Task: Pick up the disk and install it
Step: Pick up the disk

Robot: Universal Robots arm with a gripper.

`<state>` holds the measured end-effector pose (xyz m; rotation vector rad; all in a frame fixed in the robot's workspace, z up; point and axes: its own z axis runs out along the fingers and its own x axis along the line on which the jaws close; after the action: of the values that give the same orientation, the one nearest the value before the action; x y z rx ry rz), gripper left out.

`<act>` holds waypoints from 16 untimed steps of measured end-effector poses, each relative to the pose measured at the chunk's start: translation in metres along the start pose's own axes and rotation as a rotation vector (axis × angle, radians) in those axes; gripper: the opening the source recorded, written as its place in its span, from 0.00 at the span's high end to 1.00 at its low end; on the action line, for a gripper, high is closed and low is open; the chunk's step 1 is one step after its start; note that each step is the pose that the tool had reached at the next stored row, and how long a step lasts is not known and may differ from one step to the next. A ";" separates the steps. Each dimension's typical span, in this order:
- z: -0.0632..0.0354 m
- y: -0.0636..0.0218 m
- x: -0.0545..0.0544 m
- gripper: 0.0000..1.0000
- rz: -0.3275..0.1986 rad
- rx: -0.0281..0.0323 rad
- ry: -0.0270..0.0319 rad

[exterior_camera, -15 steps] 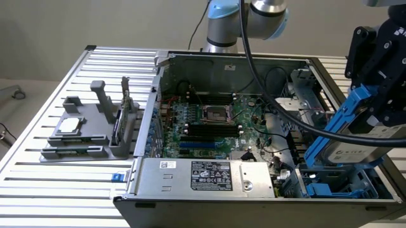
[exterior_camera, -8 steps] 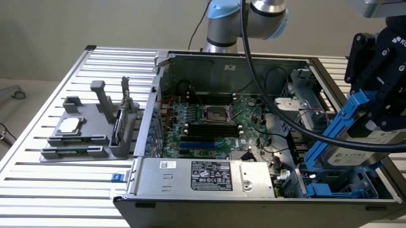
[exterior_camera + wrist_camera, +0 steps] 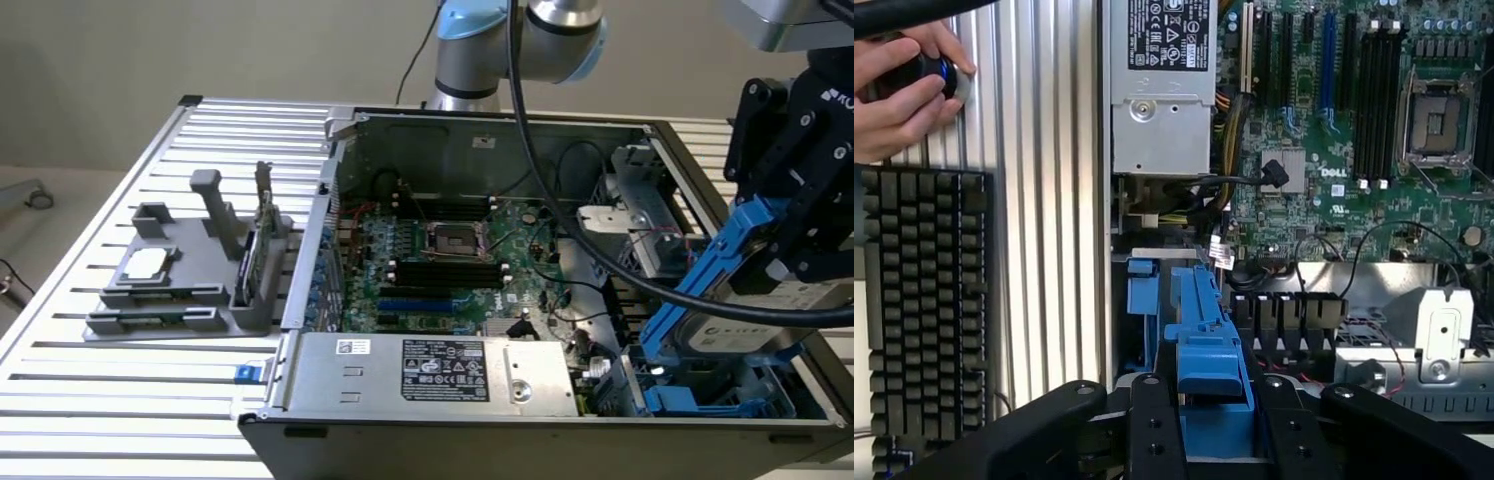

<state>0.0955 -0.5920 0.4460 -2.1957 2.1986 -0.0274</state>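
Note:
The disk [image 3: 763, 322], silver-grey with a white label in a blue plastic carrier [image 3: 714, 275], hangs tilted over the drive bay [image 3: 714, 398] at the front corner of the open computer case, on the exterior view's right. My gripper [image 3: 787, 262] is shut on its upper end. Its lower end reaches down toward the blue rails in the bay. In the wrist view my black fingers [image 3: 1154, 425] clamp the carrier's blue end [image 3: 1212, 385] between them, with the gripper [image 3: 1212, 415] over the bay's blue rail [image 3: 1142, 300].
The case [image 3: 334, 200] holds a motherboard [image 3: 447, 250], a power supply [image 3: 441, 370] and black cables [image 3: 601, 265] near the bay. A grey fixture [image 3: 200, 290] with a silver chip [image 3: 147, 262] stands on the exterior view's left. A person's hand [image 3: 899, 95] and a keyboard [image 3: 924, 300] are beside the case.

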 end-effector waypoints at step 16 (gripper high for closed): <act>0.0116 -0.0014 0.005 0.67 0.005 0.0001 0.0000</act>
<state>0.0973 -0.5971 0.4344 -2.1905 2.2036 -0.0274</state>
